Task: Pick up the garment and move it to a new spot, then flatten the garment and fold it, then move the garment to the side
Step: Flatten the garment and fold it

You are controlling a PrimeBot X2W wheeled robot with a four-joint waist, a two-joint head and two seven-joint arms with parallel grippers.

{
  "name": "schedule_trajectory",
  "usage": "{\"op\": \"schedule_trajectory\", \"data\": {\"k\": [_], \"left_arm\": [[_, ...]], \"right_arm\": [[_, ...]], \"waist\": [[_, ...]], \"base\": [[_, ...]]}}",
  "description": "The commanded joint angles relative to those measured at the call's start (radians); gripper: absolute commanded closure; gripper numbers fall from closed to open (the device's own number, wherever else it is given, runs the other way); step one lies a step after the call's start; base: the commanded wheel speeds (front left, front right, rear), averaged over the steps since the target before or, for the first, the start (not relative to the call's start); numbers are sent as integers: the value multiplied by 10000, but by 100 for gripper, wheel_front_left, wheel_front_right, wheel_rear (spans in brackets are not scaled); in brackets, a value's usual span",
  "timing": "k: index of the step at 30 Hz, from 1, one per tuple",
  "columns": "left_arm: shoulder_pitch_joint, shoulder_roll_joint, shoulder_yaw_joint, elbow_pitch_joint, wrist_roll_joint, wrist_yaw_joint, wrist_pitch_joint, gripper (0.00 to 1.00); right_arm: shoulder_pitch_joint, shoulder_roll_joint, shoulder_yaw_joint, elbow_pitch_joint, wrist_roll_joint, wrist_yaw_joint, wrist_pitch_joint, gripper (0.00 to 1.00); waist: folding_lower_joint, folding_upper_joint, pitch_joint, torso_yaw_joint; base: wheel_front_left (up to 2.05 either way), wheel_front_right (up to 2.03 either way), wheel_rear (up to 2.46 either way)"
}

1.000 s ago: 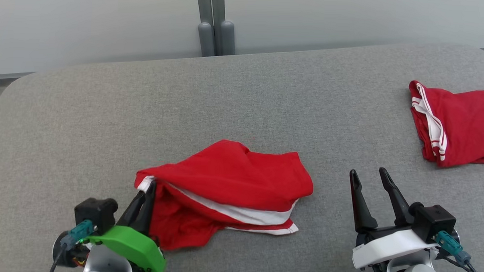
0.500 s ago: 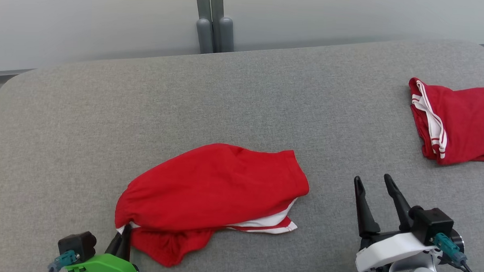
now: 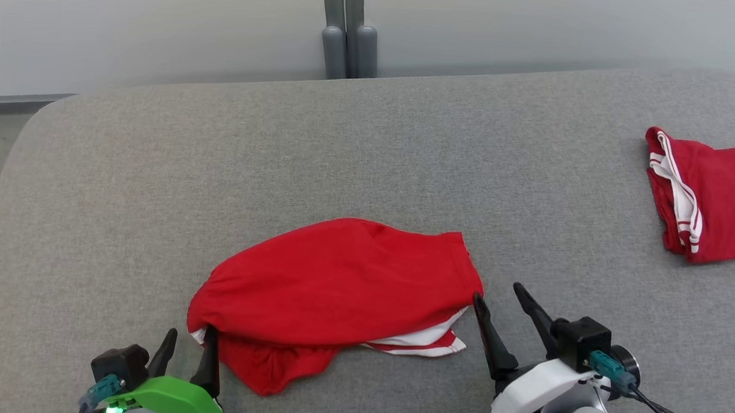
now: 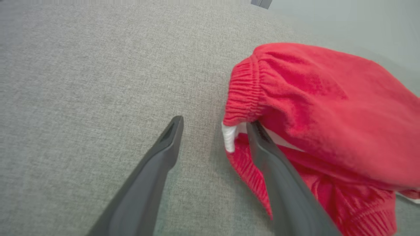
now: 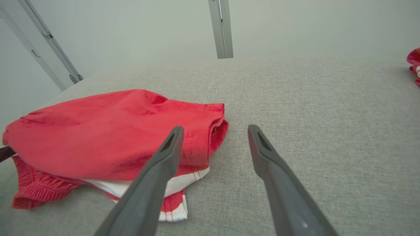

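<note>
Head view: the red garment (image 3: pixel 334 285) lies crumpled on the grey cushion (image 3: pixel 369 145) toward its near edge. Its long axis runs left to right, with the gathered elastic end by the left gripper (image 3: pixel 192 330) and the striped hem end by the right gripper (image 3: pixel 497 292). Both grippers are spread wide and hold nothing, though the left one's inner finger touches the elastic edge. Flattening probably wants one arm per end — each sits just beside its own.

Left gripper (image 3: pixel 190 333) fingers (image 3: pixel 208 363) now apart about the garment (image 3: pixel 340 279) corner; right gripper (image 3: pixel 496 291) nearer its edge.
</note>
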Motion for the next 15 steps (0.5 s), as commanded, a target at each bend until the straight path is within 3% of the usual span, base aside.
{"op": "schedule_trajectory", "data": {"k": [1,9,10,11,12,13,14,15], "left_arm": [[-139,-47,-11,-89,79,-22,-119,0],[249,-171,14,-680,234,52,-373,0],[283,-174,32,-752,249,72,-397,0],[335,-176,46,-846,269,92,-416,0],[372,-180,52,-913,286,105,-432,0],[419,-187,61,-996,297,120,-419,0],[444,-198,65,-1057,323,123,-432,0],[477,-204,62,-1117,340,142,-430,0]], "right_arm": [[-169,-22,139,233,91,-1,-25,0],[-876,-25,485,1476,537,-1,-27,0],[-957,-25,526,1608,599,-1,-25,9],[-1088,-26,551,1743,614,-1,-27,46],[-1185,-28,576,1886,623,-1,-27,64],[-1302,-28,584,2020,656,-1,-27,69],[-1380,-25,579,2099,684,-1,-27,95],[-1454,-25,595,2143,733,-1,-25,100]], "waist": [[0,0,-23,222],[0,0,18,690],[0,0,26,726],[0,0,37,765],[0,0,45,800],[0,0,52,840],[0,0,57,875],[0,0,60,906]], "base": [[0,0,0],[0,0,0],[0,0,0],[0,0,0],[0,0,0],[0,0,0],[0,0,0],[0,0,0]]}}
